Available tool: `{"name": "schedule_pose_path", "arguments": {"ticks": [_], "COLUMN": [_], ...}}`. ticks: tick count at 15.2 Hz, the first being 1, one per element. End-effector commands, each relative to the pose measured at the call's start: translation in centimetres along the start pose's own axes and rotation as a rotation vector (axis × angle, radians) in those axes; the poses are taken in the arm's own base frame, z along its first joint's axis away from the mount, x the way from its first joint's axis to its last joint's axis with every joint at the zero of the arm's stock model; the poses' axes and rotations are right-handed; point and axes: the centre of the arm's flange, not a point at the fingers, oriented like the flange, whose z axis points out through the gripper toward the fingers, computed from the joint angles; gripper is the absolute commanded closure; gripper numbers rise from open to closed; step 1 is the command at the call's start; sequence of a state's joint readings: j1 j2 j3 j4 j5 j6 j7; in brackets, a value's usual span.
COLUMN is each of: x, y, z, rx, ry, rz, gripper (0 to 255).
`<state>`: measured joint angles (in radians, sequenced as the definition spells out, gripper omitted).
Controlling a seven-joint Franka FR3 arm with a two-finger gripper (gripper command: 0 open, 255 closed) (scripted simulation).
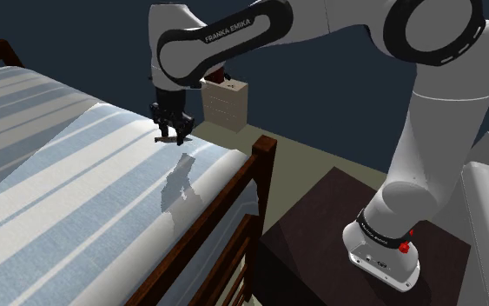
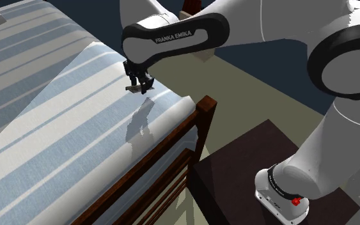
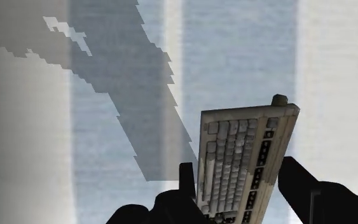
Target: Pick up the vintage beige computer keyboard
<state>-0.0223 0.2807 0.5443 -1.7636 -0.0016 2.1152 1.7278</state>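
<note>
Keyboard, beige, rectangular, pale-keyed (image 3: 244,159), is clasped across its short width by the all-black claw (image 1: 171,129). Its long axis extends beyond the fingertips, over the blue-striped bed (image 1: 77,200) near its wooden-railed edge.

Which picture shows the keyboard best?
The wrist view: the keyboard shows its keys plainly, clasped in the gripper. The shoulder and second exterior views show it as a tiny sliver at the fingertips.

The wrist view's edge is cutting off the near end of the keyboard (image 3: 244,159). In the shoulder view, my gripper (image 1: 173,136) is hiding most of it.
</note>
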Motion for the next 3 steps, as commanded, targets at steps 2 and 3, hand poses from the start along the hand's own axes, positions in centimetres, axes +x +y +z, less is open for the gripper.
{"name": "schedule_pose_path", "arguments": {"ticks": [2, 3], "x": [-0.12, -0.12], "y": [-0.07, -0.07], "z": [-1.12, -1.12], "rx": [0.000, 0.000], "ry": [0.000, 0.000], "rz": [0.000, 0.000], "gripper": [255, 255]}}
